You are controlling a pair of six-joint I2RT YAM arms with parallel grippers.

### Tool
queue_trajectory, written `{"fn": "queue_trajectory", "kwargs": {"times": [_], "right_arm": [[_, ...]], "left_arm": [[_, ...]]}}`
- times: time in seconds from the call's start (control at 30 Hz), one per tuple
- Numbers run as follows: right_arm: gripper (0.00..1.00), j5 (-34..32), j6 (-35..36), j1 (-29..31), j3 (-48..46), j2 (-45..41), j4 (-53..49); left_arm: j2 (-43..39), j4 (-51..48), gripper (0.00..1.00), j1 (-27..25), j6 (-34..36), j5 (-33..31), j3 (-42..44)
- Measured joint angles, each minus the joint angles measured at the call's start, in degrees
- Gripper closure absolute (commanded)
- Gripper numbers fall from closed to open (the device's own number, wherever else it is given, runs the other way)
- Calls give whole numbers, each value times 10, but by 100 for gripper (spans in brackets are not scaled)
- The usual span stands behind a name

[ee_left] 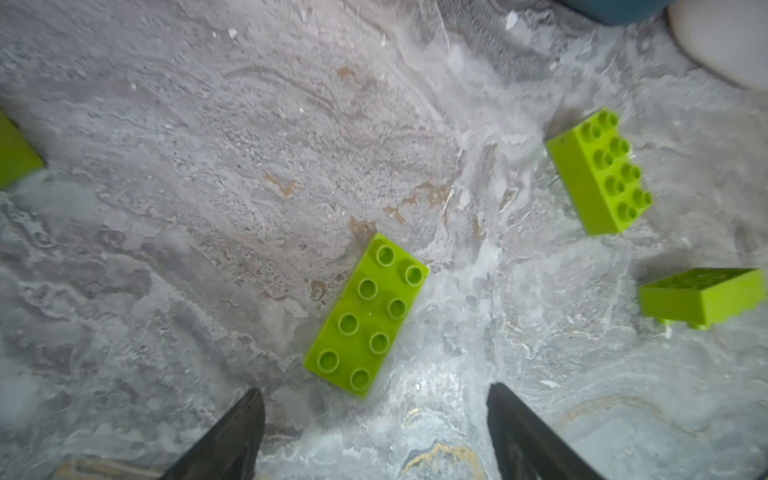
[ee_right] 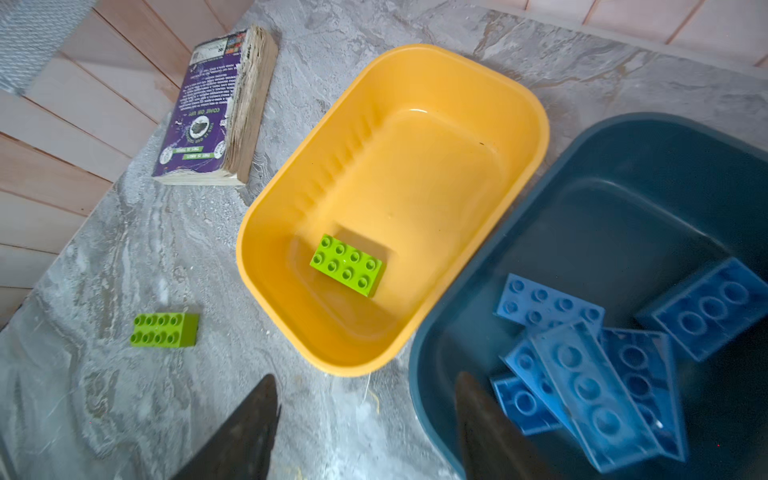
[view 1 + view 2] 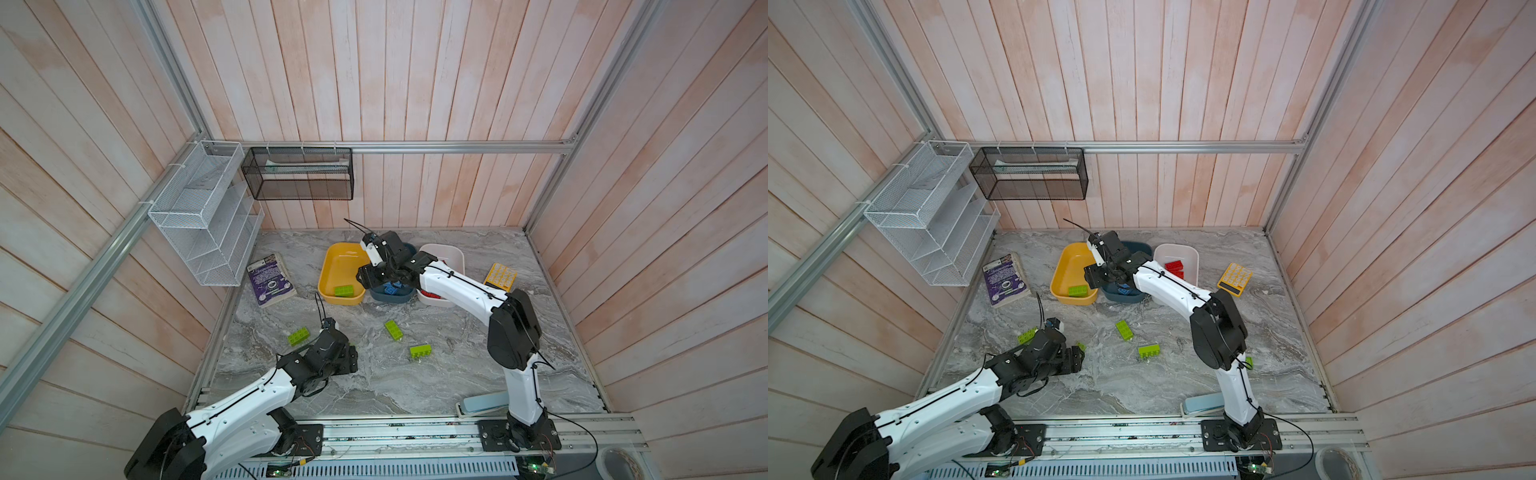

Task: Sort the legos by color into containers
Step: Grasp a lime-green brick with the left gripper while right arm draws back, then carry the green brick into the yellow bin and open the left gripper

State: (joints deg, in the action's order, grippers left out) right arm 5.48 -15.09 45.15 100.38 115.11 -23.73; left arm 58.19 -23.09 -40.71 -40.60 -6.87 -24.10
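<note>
Left hand [image 1: 374, 401] wide open, empty, over green lego [image 1: 366, 315]. Right hand [image 2: 365, 388] half open, empty, at teal container's [image 2: 623, 199] 9 o'clock rim.

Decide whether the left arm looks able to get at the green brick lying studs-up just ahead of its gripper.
Probably yes. The left gripper is open, the green brick lies flat on the table just ahead of its fingertips, and nothing stands between them.

A robot test cell in a lab: an aluminium frame [image 3: 399, 146] boxes plank walls [image 3: 415, 75] around a marble-patterned tabletop [image 3: 415, 386]. At 6 o'clock a metal rail [image 3: 399, 434] carries the bolted bases of the left arm [image 3: 245, 407] and right arm [image 3: 453, 286]. A white mesh rack [image 3: 199, 216] hangs at 10 o'clock and a black mesh rack [image 3: 299, 174] at 11.
</note>
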Motion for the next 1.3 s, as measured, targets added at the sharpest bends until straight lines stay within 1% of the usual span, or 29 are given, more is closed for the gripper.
{"fn": "queue_trajectory", "kwargs": {"times": [0.13,0.3,0.43,0.57,0.73,0.8,0.9,1.1,1.2,1.3], "right_arm": [[32,4,-7,-13,-104,-93,51],[32,4,-15,-21,-210,-177,94],[32,0,-17,-23,-287,-236,116],[32,-7,-19,-27,-347,-286,126],[32,-15,-21,-31,-386,-331,137],[32,-18,-21,-32,-397,-344,141],[32,-22,-21,-33,-414,-362,148],[32,-26,-25,-33,-442,-381,157],[32,-27,-27,-34,-459,-389,161],[32,-29,-28,-34,-475,-402,161]], "left_arm": [[47,1,18,-2,2,-1,0],[89,9,23,-4,5,-16,-23],[129,16,34,-4,10,-28,-44],[156,23,48,-4,16,-37,-59],[173,27,62,-8,19,-42,-68],[179,28,65,-11,19,-44,-71],[183,28,67,-16,16,-43,-76],[193,9,67,-18,14,-38,-95],[197,-14,67,-19,20,-37,-123],[198,-31,66,-16,32,-37,-168]]}}
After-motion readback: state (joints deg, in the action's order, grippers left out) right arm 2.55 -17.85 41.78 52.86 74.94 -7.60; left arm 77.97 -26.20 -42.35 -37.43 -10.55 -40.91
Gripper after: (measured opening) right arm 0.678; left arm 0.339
